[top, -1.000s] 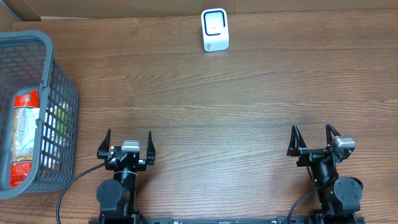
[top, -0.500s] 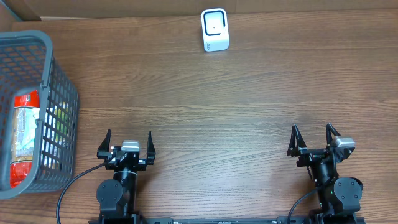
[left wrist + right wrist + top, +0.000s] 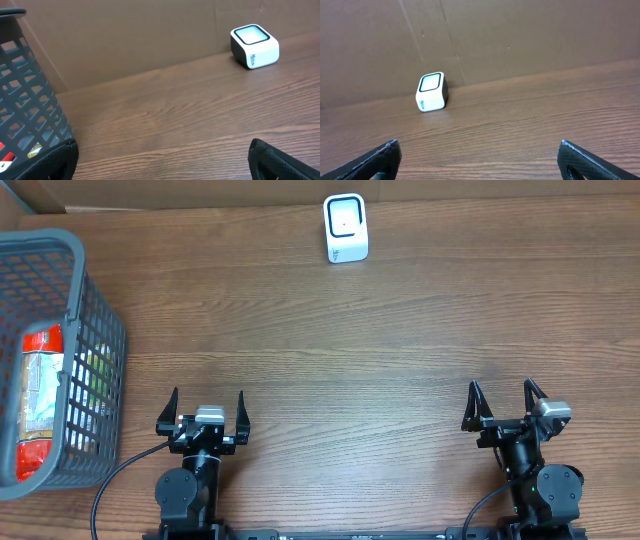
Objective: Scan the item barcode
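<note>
One grey mesh basket (image 3: 75, 290); one white scanner (image 3: 345, 227); one wooden table (image 3: 350, 350). Two grippers: left gripper (image 3: 207, 395) and right gripper (image 3: 500, 388), two fingers (image 3: 241, 408) on each, four in all. Inside the basket, one red-ended packet (image 3: 42, 385) counted for certain; yellow-green shapes beside it too hidden behind the mesh to count. Two black cables (image 3: 115, 480)

A dark wood-grain worktop (image 3: 400, 330) is seen, evenly lit, and it is backed along its far edge by a brown cardboard wall (image 3: 520, 35).
</note>
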Tool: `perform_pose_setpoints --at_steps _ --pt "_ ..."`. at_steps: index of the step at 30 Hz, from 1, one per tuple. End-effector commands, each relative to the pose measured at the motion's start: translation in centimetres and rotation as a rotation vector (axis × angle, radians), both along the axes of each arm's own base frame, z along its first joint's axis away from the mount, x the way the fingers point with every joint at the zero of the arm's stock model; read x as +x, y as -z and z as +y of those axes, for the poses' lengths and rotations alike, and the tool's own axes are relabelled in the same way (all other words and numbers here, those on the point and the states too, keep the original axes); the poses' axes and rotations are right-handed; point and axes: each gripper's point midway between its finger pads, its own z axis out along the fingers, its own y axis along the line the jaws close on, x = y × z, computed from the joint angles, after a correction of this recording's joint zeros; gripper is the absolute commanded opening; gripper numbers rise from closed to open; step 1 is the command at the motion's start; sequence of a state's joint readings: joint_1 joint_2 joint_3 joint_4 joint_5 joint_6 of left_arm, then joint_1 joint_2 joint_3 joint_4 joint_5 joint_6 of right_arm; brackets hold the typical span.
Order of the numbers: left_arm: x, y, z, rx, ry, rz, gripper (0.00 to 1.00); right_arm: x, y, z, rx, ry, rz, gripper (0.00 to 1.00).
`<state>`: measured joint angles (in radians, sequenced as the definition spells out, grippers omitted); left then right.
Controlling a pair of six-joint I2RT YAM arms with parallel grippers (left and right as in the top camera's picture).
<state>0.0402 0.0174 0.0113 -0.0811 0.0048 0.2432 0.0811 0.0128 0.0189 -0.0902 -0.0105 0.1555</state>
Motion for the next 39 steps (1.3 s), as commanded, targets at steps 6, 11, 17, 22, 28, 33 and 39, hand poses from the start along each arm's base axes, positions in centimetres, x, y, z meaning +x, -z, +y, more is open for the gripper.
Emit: perform_pose_setpoints --at_steps 6,11,17,22,28,33,39 --pt "0.0 0.0 -0.1 -0.004 0.008 -0.009 1.0 0.0 0.2 0.0 -0.007 0.001 -0.006 1.0" --pt "0.0 0.0 -0.1 -0.004 0.008 -0.009 1.0 0.0 0.2 0.1 -0.002 0.0 -0.005 1.0" --pt "0.0 0.0 -0.1 -0.004 0.008 -0.009 0.99 0.0 0.2 0.1 0.005 0.0 -0.004 1.0" --pt "0.0 -0.1 -0.1 -0.004 0.008 -0.009 1.0 0.0 0.2 0.1 0.005 0.0 -0.004 1.0" --pt "0.0 -0.1 -0.1 -0.004 0.007 -0.009 0.99 0.0 0.0 0.2 0.028 -0.01 -0.006 1.0" --pt "0.0 -0.1 -0.7 -0.017 0.043 -0.013 0.99 -0.1 -0.1 0.7 0.029 -0.035 -0.01 1.0" --pt "-0.1 -0.3 -0.8 -0.118 0.036 -0.002 1.0 -0.3 -1.0 1.6 0.031 -0.091 -0.039 1.0"
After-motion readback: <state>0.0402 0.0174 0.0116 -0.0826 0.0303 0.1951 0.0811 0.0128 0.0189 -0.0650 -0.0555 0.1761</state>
